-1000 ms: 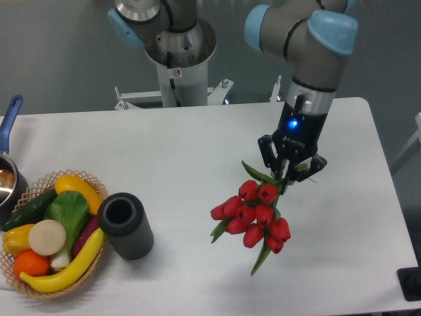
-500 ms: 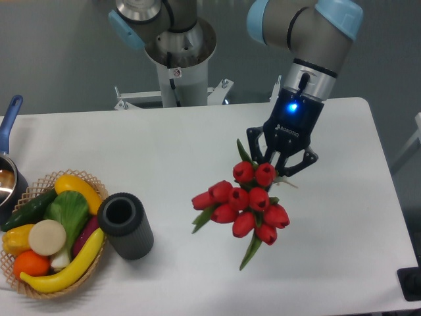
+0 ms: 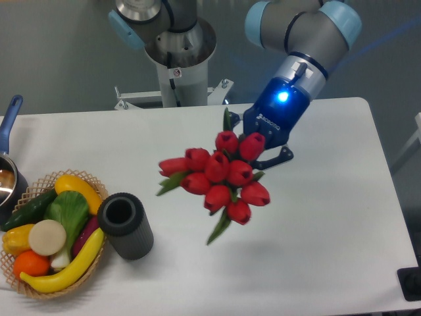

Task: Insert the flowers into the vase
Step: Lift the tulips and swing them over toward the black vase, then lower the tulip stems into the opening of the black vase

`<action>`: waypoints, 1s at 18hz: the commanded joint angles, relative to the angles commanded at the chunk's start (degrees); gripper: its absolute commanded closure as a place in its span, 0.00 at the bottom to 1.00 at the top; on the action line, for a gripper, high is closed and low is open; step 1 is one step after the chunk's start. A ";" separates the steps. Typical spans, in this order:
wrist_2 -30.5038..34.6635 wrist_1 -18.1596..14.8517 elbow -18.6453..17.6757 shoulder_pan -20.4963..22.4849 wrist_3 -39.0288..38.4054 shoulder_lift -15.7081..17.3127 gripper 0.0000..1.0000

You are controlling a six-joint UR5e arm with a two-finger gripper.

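The table (image 3: pixel 329 250) was white and took most of the view, and the task on it was about half done, as I judge: the flowers (image 3: pixel 220 176) were already picked up and hung in the air over the middle of the table, but they were not yet in the vase (image 3: pixel 125 225). The arm carried them from the right side, and the pincer (image 3: pixel 262 146) was mostly hidden behind the red heads, so I could not see the fingers clearly; it seemed to be closed on the stems, because the bunch was off the table and leaned with its heads toward the camera. The bunch was wider than the mouth of the vase, and I could not see which way the stem ends were turned. What was left, in my judgement, was to bring the bunch to the left and nearer, to turn the stems down, and to lower them into the round opening. The vase stood upright near the left front of the table, well apart from the flowers. The basket (image 3: pixel 41 290) with fruit and vegetables touched the vase on its left, and a yellow banana (image 3: pixel 69 266) lay just beside its foot, so a wide approach could brush them. The pot (image 3: pixel 8 178) with a blue handle was at the far left edge, out of the way.
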 joint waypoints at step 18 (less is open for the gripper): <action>-12.67 1.49 3.95 -7.21 -4.48 -3.96 0.95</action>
